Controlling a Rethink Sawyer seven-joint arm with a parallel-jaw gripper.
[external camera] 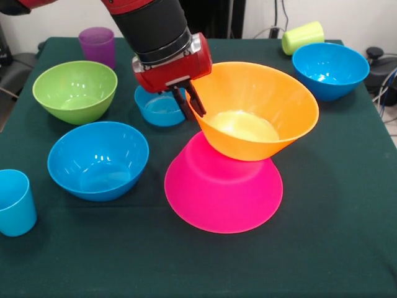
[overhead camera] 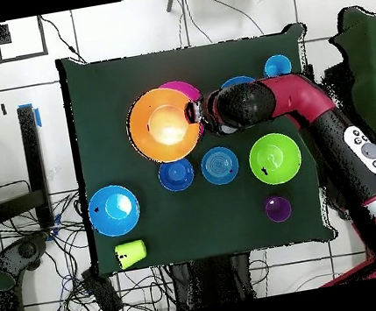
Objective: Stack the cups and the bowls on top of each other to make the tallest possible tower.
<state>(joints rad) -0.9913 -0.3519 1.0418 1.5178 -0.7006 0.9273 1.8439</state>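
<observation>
gripping the near-left rim of the orange bowl (external camera: 257, 108), the gripper (external camera: 191, 104) has it tilted upright on the upturned pink bowl (external camera: 223, 192) at table centre. two tiers up; cups and remaining bowls lie scattered unstacked.

Front view. Big pink plastic bowl (external camera: 223, 198) sits mouth-down at table centre, and the big orange plastic bowl (external camera: 257, 105) rests on it mouth-up, tilted. Gripper (external camera: 192, 102) is at the orange bowl's left rim. Small light-blue plastic bowl (external camera: 156, 108) lies just behind the gripper. Medium green plastic bowl (external camera: 74, 90) is far left, with the purple plastic cup (external camera: 97, 45) behind it and a medium blue plastic bowl (external camera: 98, 160) in front. Light-blue plastic cup (external camera: 13, 202) stands at the left edge. Second medium blue plastic bowl (external camera: 330, 69) is back right, with the yellow-green plastic cup (external camera: 303, 37) on its side behind it.
</observation>
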